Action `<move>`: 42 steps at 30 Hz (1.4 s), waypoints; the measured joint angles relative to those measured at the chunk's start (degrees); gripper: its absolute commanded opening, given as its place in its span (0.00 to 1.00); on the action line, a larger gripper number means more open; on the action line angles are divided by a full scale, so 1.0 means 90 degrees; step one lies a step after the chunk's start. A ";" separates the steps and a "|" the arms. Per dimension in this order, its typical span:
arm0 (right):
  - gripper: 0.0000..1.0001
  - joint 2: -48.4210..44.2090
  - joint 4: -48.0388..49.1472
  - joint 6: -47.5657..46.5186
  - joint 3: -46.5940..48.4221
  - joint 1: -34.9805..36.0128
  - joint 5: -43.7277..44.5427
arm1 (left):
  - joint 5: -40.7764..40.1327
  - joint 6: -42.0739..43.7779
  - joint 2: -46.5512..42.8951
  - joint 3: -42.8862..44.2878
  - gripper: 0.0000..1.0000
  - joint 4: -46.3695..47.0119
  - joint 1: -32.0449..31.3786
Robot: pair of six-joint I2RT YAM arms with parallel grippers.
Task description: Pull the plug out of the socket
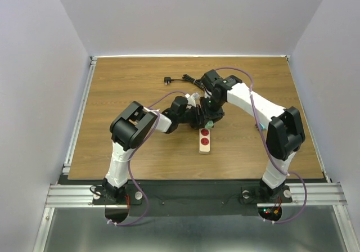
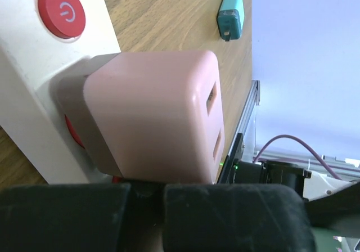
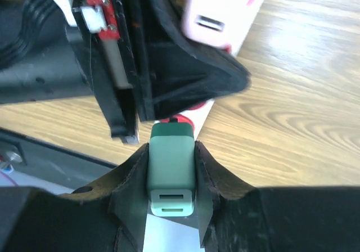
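The beige socket strip (image 1: 205,145) lies mid-table with red outlets. A green plug (image 3: 171,167) stands at a red outlet (image 3: 191,107); a bit of dark prong shows at its front end. My right gripper (image 3: 171,151) is shut on the green plug's sides and shows in the top view (image 1: 209,120). A pink plug (image 2: 152,117) sits in the strip (image 2: 28,83) further along. My left gripper (image 2: 147,207) has its fingers together, lying across the strip just below the pink plug, between the two plugs (image 3: 185,77).
A teal plug (image 2: 230,17) lies loose on the wood to the right (image 1: 262,127). The strip's black cord (image 1: 180,80) coils at the back of the table. Walls enclose three sides; a metal rail runs along the left edge.
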 measured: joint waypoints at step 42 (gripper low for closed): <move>0.76 -0.0335 0.0605 0.0925 -0.1222 -0.2630 0.3279 | -0.0848 0.1865 -0.2470 -0.0243 0.00 -0.3772 0.0192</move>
